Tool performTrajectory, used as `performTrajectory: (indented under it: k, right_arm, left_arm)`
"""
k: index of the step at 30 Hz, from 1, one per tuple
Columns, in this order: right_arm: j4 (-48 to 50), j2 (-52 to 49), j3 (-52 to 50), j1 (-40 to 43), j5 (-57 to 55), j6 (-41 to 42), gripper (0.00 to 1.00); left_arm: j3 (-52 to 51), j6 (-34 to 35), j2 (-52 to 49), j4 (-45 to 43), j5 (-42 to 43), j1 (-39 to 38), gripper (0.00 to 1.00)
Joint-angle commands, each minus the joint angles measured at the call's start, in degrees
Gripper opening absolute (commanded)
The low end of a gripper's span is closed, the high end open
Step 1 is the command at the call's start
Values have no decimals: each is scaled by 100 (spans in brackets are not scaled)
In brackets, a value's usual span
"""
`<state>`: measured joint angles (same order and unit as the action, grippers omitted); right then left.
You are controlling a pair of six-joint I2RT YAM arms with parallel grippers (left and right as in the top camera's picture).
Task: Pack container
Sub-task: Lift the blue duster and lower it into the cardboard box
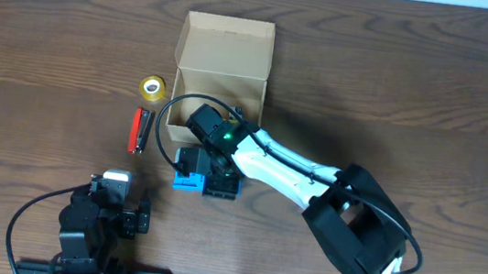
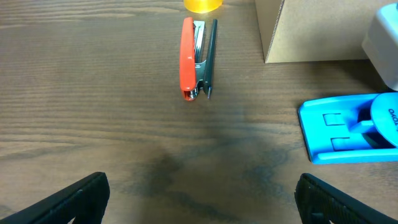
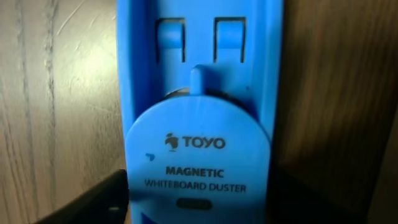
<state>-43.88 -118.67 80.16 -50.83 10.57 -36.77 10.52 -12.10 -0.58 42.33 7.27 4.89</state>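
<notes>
Overhead, the right gripper (image 1: 210, 172) sits over the blue duster (image 1: 186, 182) beside the container (image 1: 224, 50), fingers flanking it, likely to lift it in; clamping unclear. Left gripper (image 2: 199, 200) rests spread wide.

Brown wood bench (image 1: 52, 41) carries open cardboard box (image 1: 225, 47), yellow tape roll (image 1: 151, 88), red stapler (image 1: 140, 131) just beside it, and blue duster (image 1: 187, 181) near box.

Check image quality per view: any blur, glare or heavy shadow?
Overhead: even light, sharp, faint shadow right of the cardboard box. Left wrist: stapler crisp, no glare. Right wrist: blue duster fills frame, label readable, right side dark.
</notes>
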Motion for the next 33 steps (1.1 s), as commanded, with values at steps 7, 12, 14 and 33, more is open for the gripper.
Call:
performTrajectory:
  k: [7, 12, 14, 33]
  right_arm:
    - [-358, -55, 254, 15, 61, 393, 40]
    - [-977, 17, 988, 11, 61, 393, 38]
    - [-1290, 17, 1355, 11, 61, 393, 37]
    - [-1856, 26, 3663, 758, -555, 804, 34]
  left_arm:
    - [-52, -79, 35, 133, -39, 33, 96]
    - [-52, -79, 35, 133, -39, 33, 95]
    - [-52, -79, 35, 133, -39, 33, 95]
    - [-52, -79, 35, 133, -39, 33, 95]
